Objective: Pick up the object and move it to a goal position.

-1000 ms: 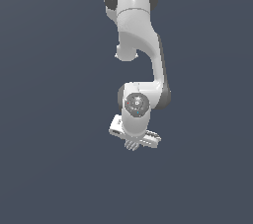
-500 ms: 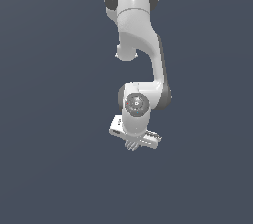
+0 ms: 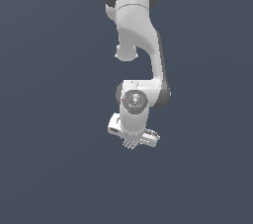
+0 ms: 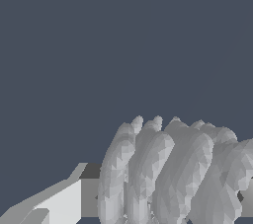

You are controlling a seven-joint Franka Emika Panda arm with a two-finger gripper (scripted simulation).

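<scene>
the main risk from here is the object (image 4: 173, 173) slipping out during the carry: it is a ridged, bumpy lump, so the pads probably bear on a few crests rather than on a flat face, and a quick swing or a turn of the wrist could roll it free. a second risk is a loose or off-centre grip, which these views cannot rule out, since only one finger (image 4: 59, 203) shows clearly in the wrist view and the other is hidden behind the lump. no goal marker is visible, so overshoot cannot be judged.

the hand (image 3: 131, 142) points downward at the end of the arm (image 3: 141, 35), with the object sitting right at its fingertips. the fingers look drawn in close around the pale lump, seemingly gripping it, with the visible finger touching its side. no surface edge is visible around it, only a plain dark ground.
</scene>
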